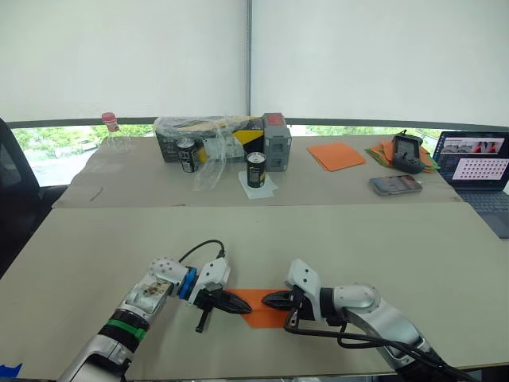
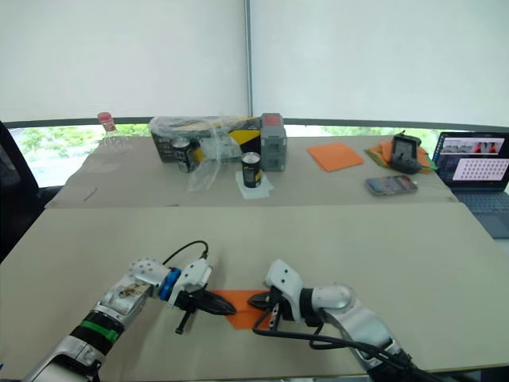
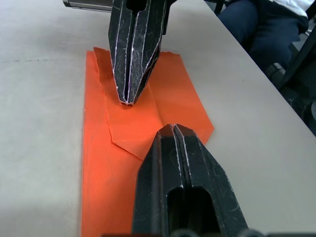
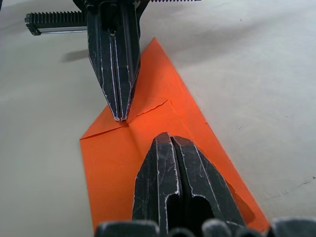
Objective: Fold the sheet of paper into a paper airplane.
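We pressed both closed, empty claws, left claw (image 1: 241, 303) facing right claw (image 1: 269, 300), onto the folded sheet of paper (image 1: 264, 309) between them; pressing firmly, evenly would sharpen creases.

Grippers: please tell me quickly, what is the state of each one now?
Left gripper: shut, holding nothing, tip pressing on the folded sheet of paper.
Right gripper: shut, holding nothing, tip on the same paper.

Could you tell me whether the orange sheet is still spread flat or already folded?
Folded: the sheet of paper shows overlapping flaps and creases, narrowed to a point.
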